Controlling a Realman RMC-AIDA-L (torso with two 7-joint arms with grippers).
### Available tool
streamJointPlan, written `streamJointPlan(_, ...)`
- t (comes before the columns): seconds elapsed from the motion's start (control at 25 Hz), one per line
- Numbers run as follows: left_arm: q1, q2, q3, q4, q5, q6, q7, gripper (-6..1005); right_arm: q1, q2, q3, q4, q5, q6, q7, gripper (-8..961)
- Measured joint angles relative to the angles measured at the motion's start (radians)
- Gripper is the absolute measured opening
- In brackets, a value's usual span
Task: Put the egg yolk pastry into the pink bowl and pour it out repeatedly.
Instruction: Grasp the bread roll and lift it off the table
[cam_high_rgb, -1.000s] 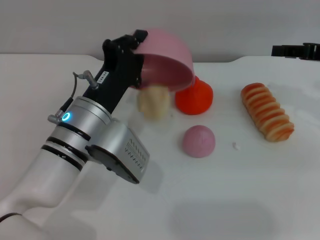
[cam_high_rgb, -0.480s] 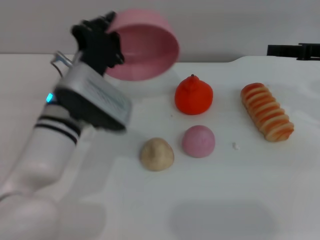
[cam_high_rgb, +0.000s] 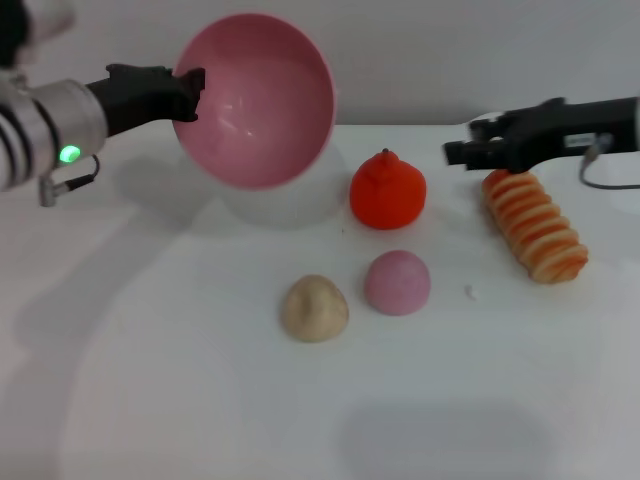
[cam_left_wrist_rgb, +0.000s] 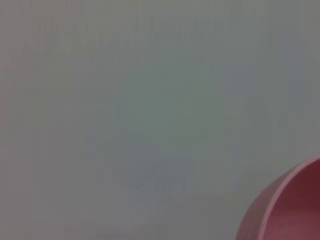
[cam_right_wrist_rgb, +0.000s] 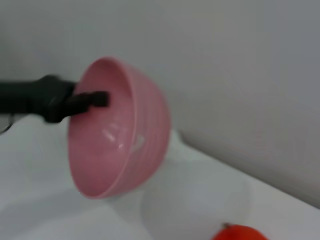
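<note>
The pink bowl (cam_high_rgb: 255, 100) hangs in the air at the back left, tipped on its side with its empty inside facing me. My left gripper (cam_high_rgb: 188, 88) is shut on its left rim. The right wrist view shows the same bowl (cam_right_wrist_rgb: 117, 130) and the left gripper (cam_right_wrist_rgb: 92, 99) on its rim. A piece of the bowl's rim (cam_left_wrist_rgb: 285, 210) shows in the left wrist view. The egg yolk pastry (cam_high_rgb: 314, 308) lies on the white table, in front of the bowl and apart from it. My right gripper (cam_high_rgb: 460, 150) hovers at the back right, above the table.
A mauve-pink dome (cam_high_rgb: 397, 282) sits just right of the pastry. An orange round fruit (cam_high_rgb: 387, 190) stands behind it and also shows in the right wrist view (cam_right_wrist_rgb: 240, 234). A ridged orange-striped bread roll (cam_high_rgb: 533, 224) lies at the right, under the right arm.
The pastry dropped out of the bowl onto the table. My left arm swung left with the bowl. My right arm came in from the right.
</note>
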Motion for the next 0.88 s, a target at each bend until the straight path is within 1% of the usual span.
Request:
streamJointPlan(0.12,-0.034,0.006,-0.199,-0.014,0.044,0.270,-0.083,1,0.013,0.001,-0.071,0.012,0.040,0.002,-0.063,580)
streamJointPlan(0.2,-0.038,0.010,-0.305,0.005,0.124,0.389,-0.190,1,0.024,0.001,-0.117,0.024,0.063,0.002,-0.097,583)
streamJointPlan(0.28,-0.038,0.025,-0.387,0.031,0.230,0.485,-0.351,1,0.044,0.001,-0.164,0.043,0.071,0.007,-0.122,585)
streamJointPlan(0.32,-0.038,0.034,-0.414,0.042,0.275,0.528,-0.420,1,0.053,0.001,-0.190,0.052,0.072,0.013,-0.127,587)
streamJointPlan(0.36,-0.032,0.050,-0.458,0.069,0.361,0.606,-0.533,1,0.078,0.002,-0.262,0.084,0.074,0.040,-0.130,588)
streamJointPlan(0.4,-0.026,0.051,-0.468,0.082,0.386,0.623,-0.550,1,0.089,0.002,-0.300,0.101,0.074,0.055,-0.130,590)
streamJointPlan(0.44,-0.026,0.051,-0.468,0.082,0.386,0.623,-0.550,1,0.089,0.002,-0.300,0.101,0.074,0.055,-0.130,591)
streamJointPlan(0.52,-0.006,0.051,-0.485,0.120,0.445,0.664,-0.593,1,0.118,0.002,-0.392,0.141,0.075,0.101,-0.129,594)
streamJointPlan(0.64,0.010,0.041,-0.498,0.173,0.537,0.720,-0.650,0,0.157,0.007,-0.523,0.189,0.081,0.172,-0.111,598)
streamJointPlan(0.8,0.003,0.033,-0.500,0.196,0.609,0.778,-0.679,0,0.195,0.011,-0.689,0.216,0.083,0.249,-0.052,658)
streamJointPlan(0.88,-0.007,0.030,-0.501,0.197,0.632,0.799,-0.682,0,0.205,0.011,-0.744,0.219,0.083,0.273,-0.012,687)
